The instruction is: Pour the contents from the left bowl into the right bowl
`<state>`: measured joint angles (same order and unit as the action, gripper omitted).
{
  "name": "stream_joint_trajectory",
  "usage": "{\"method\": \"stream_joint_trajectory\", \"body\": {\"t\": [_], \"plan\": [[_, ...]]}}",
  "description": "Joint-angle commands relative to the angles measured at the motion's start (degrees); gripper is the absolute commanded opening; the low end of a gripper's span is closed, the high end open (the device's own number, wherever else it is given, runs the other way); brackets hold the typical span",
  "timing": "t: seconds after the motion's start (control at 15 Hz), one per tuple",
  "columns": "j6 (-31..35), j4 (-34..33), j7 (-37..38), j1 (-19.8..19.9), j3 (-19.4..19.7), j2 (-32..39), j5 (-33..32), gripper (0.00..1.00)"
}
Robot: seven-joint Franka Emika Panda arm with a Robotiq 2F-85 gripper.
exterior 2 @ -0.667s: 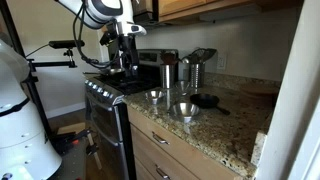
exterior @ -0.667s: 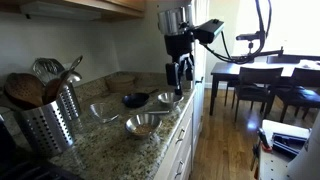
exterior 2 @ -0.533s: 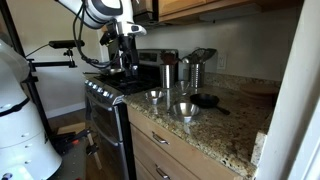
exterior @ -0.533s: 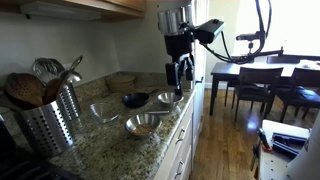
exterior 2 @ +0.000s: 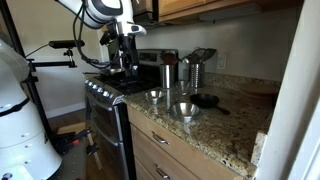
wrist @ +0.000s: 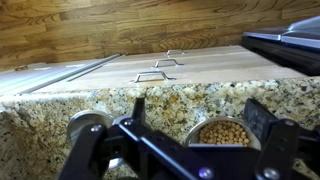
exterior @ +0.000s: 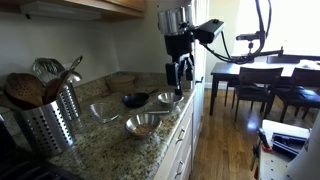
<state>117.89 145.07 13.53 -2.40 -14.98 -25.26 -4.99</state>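
Note:
The left bowl (exterior: pixel 143 124), wide shiny steel, stands near the counter's front edge and holds the tan-brown contents (exterior: pixel 144 121). The right bowl (exterior: pixel 168 98), smaller and silvery, stands further along. Both show in the other exterior view: the left bowl (exterior 2: pixel 185 110) and the right bowl (exterior 2: pixel 155 96). My gripper (exterior: pixel 180 75) hangs open and empty in the air above the counter's far end, near the right bowl; it also shows over the stove side (exterior 2: pixel 122 62). In the wrist view the open fingers (wrist: pixel 198 112) frame the left bowl (wrist: pixel 252 130) with its round tan contents (wrist: pixel 223 133); the right bowl (wrist: pixel 88 125) is partly hidden.
A small black frying pan (exterior: pixel 135 99) and a clear glass bowl (exterior: pixel 103 112) sit toward the wall. A perforated steel utensil holder (exterior: pixel 50 118) stands at the near end. A stove (exterior 2: pixel 110 95) adjoins the counter. The counter edge drops to a wood floor (wrist: pixel 120 30).

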Motion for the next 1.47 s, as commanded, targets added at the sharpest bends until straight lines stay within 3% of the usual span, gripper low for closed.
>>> {"method": "stream_joint_trajectory", "body": {"t": [0.0, 0.73, 1.4], "plan": [[1.7, 0.0, 0.2, -1.3, 1.9, 1.6, 0.0, 1.0], [18.1, -4.7, -1.0, -0.9, 5.1, 19.1, 0.7, 1.0], [24.3, -14.4, -1.0, -2.1, 6.9, 33.3, 0.8, 1.0]]}}
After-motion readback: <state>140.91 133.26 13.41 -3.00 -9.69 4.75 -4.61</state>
